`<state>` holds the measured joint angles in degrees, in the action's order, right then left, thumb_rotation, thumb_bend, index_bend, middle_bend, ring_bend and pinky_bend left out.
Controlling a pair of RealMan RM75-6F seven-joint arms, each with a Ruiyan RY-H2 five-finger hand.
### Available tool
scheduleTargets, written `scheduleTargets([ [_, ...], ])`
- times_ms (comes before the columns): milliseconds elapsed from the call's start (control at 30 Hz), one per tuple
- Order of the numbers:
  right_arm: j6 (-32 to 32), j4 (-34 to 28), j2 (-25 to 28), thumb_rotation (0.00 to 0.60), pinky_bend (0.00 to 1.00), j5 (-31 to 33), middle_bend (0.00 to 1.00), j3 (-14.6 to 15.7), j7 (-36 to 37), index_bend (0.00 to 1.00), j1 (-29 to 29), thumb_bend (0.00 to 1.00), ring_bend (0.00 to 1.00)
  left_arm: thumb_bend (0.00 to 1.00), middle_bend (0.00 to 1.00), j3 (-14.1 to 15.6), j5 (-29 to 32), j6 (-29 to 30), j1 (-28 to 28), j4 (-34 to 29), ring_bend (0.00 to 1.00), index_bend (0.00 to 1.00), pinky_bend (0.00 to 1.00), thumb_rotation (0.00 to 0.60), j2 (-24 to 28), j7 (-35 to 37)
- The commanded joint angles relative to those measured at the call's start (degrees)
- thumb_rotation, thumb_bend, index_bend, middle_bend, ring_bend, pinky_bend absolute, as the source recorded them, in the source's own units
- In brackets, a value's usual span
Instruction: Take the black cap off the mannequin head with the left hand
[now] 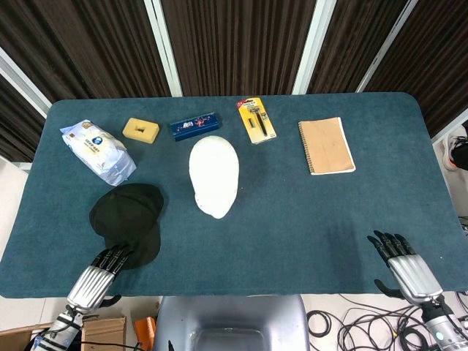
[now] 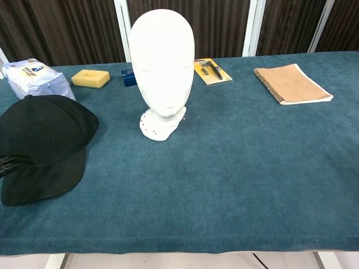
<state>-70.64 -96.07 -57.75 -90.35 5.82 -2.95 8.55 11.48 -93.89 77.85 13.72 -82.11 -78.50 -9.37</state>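
A: Legible print, anything?
B: None that resolves. The white and blue bag [image 1: 97,151] carries a blue panel with small print and a yellow mark; characters too small to read in either view.
A: The blue box [image 1: 195,126]?
B: Pale lettering along its top face, blurred; no word can be made out.
A: The yellow blister card [image 1: 256,120]?
B: Printed header at its far end, unreadable; same in the chest view.
A: The notebook [image 1: 326,146]?
B: Plain brown cover, nothing written on it that shows
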Motion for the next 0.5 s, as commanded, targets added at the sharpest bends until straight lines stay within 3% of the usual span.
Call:
scheduleTargets([
  [33,-0.3,0.1,0.1,0.6,0.02,0.1,0.0,-0.1,0.1,0.0,-0.2,0.24,0.0,0.16,0.0,1.6,-0.8,2.9,-1.8,-6.4,0.0,0.0,0.13,0.6,7.8,3.0],
  [167,-1.1,-0.1,0.0,0.6,0.02,-0.3,0.0,-0.1,-0.4,0.0,-0.5,0.24,0.0,0.21,0.0,-1.2,0.2,11.7,-5.9,-7.3,0.0,0.0,0.1,0.6,10.2,2.0],
  [300,-1.6,-0.3,-0.4,0.6,0.02,-0.8,0.0,0.1,-1.6,0.0,-0.7,0.24,0.0,0.22,0.0,-3.3,2.1,16.2,-8.6,-9.5,0.0,0.0,0.07,0.6,11.4,4.5],
  [500,-1.9,-0.1,-0.7,0.6,0.02,-0.8,0.0,0.0,-2.0,0.0,-0.9,0.24,0.0,0.23,0.0,-5.7,2.3,17.2,-9.3,-6.9,0.0,0.0,0.05,0.6,9.5,8.6],
])
